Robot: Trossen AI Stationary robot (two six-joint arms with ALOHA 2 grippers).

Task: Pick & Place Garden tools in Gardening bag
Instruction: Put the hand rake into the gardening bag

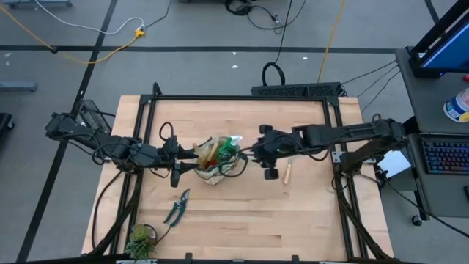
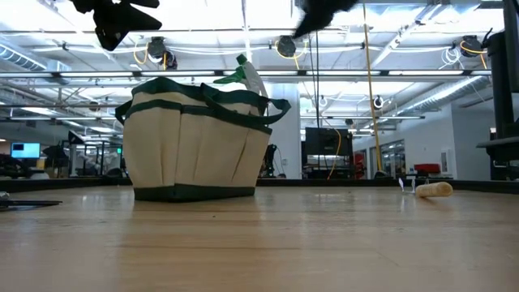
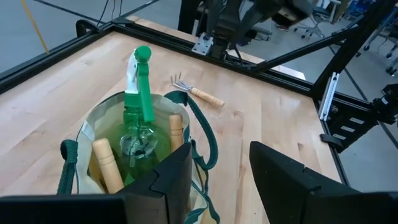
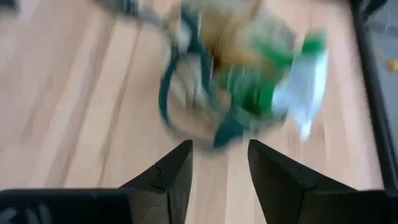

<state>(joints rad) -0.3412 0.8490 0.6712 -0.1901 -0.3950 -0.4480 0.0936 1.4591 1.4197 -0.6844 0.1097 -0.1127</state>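
Hovering my right fingers [image 1: 258, 152], parted and empty, beside the gardening bag [image 1: 212, 163]; rake [image 1: 287, 171] lies just to the right of them, handle toward me; left fingers [image 1: 174, 152] parted, empty.

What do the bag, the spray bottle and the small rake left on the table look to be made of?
Gardening bag: beige woven canvas, matte, with dark green fabric trim.
Spray bottle: translucent green plastic, glossy, with an opaque green trigger head.
Rake: pale unvarnished-looking wooden handle; thin grey tines, probably metal.
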